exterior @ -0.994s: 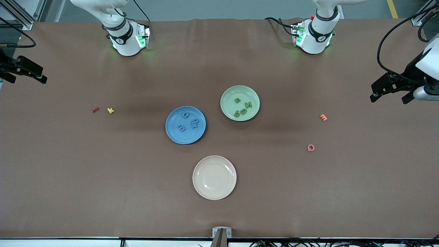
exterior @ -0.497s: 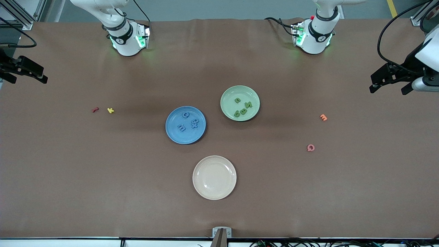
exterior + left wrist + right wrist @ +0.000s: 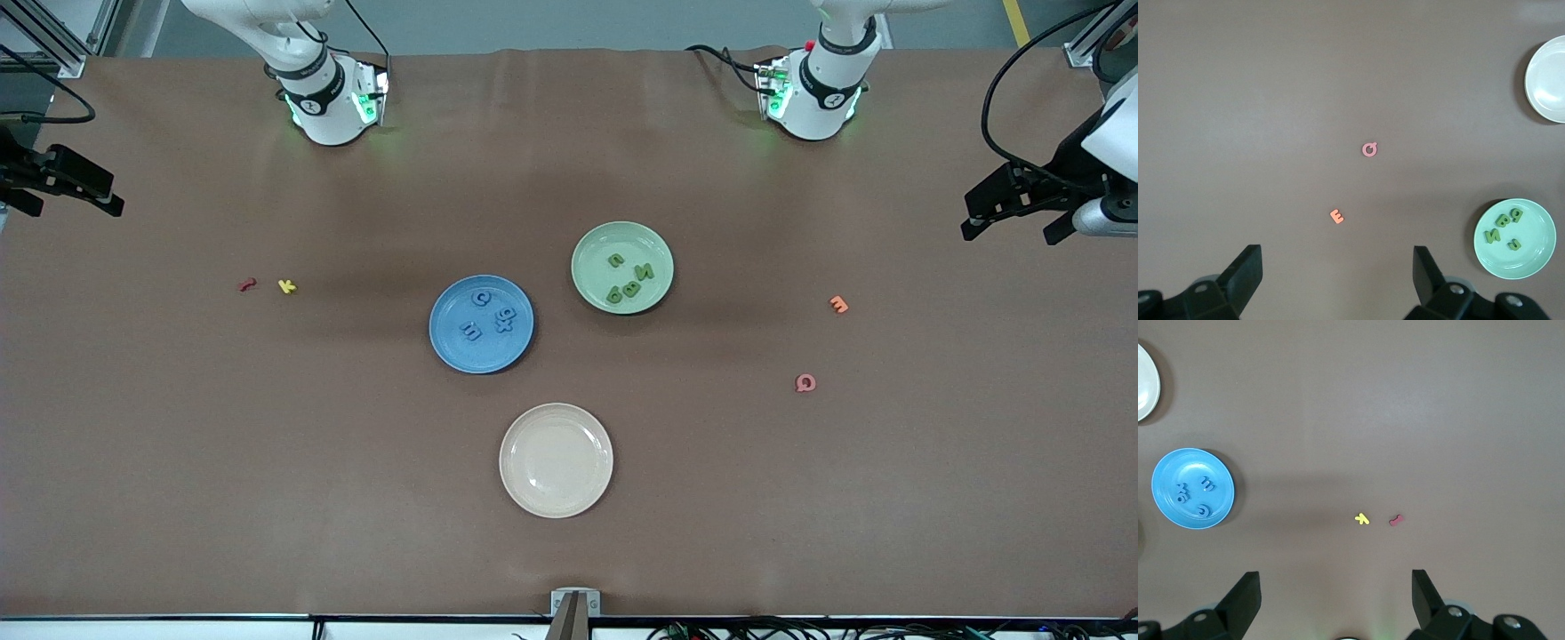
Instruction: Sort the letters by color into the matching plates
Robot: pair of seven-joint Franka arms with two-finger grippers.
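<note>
The blue plate (image 3: 447, 345) holds several blue letters (image 3: 481, 299), which also show as blue letters (image 3: 1207, 482) on the blue plate (image 3: 1168, 477) in the right wrist view. Beside it, toward the left arm's end, the pale green plate (image 3: 591, 244) holds several green letters (image 3: 631, 287), also seen as green letters (image 3: 1505, 223) on the green plate (image 3: 1533, 259). My left gripper (image 3: 1011, 233) hangs open and empty over the left arm's end of the table, well apart from the plates; its own view shows the left gripper (image 3: 1336, 267) over bare cloth. My right gripper (image 3: 76, 209) hangs open and empty over the right arm's end, seen as the right gripper (image 3: 1336, 587) in its view.
An empty cream plate (image 3: 556, 498) lies nearest the front camera. An orange letter (image 3: 838, 305) and a pink letter (image 3: 805, 383) lie loose toward the left arm's end. A red letter (image 3: 247, 284) and a yellow letter (image 3: 286, 286) lie toward the right arm's end.
My left gripper has drifted a little toward the robots' side of the table. The right arm, plates and letters have not moved.
</note>
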